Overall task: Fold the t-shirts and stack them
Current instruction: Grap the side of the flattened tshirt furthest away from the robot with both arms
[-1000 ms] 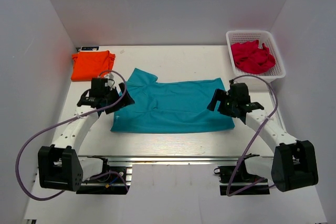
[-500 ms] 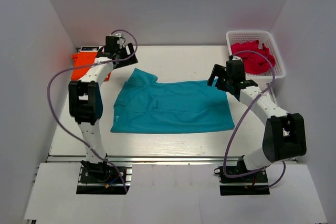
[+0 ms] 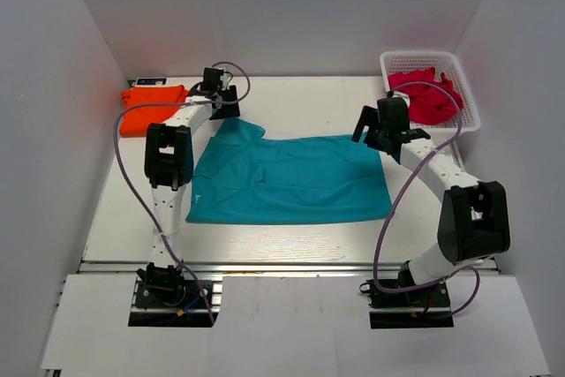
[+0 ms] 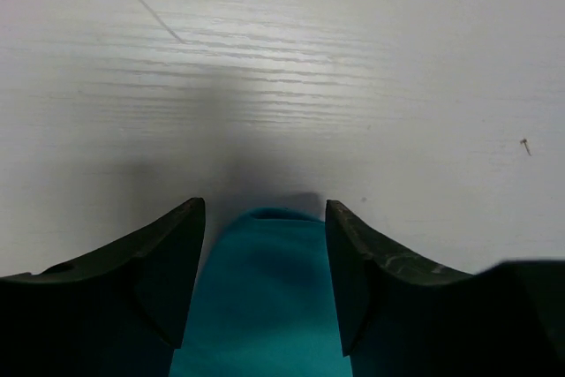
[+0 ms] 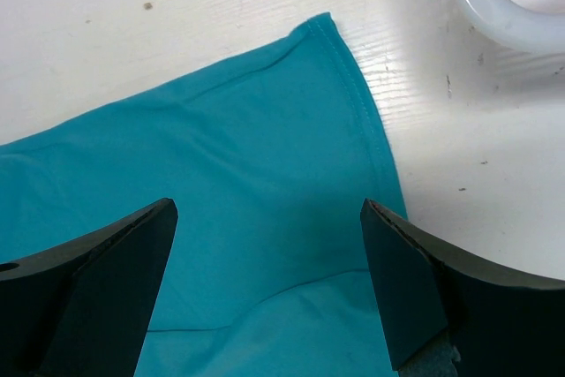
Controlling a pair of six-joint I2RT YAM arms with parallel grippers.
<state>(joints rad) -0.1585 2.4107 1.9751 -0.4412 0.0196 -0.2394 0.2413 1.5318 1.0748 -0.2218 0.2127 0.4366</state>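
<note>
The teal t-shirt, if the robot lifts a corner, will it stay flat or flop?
Probably floppy: the teal t-shirt lies flat with soft creases, so lifted by a corner it would likely droop. Its edge looks thin, so it's probably light. Pushed, it may bunch like its folded sleeve.

1. Plain teal t-shirt (image 3: 291,181), no print, mid-desk.
2. Plain orange t-shirt (image 3: 152,109), far left corner.
3. Crimson cloth (image 3: 425,96) inside a white lattice basket (image 5: 503,17), far right corner.
4. White desk (image 3: 300,99) with faint wood-grain lines and a few small dark specks.
5. White links and black joints on left arm (image 3: 168,158) and right arm (image 3: 472,218).
6. Black fingers on left gripper (image 4: 265,218) and right gripper (image 5: 265,218).
</note>
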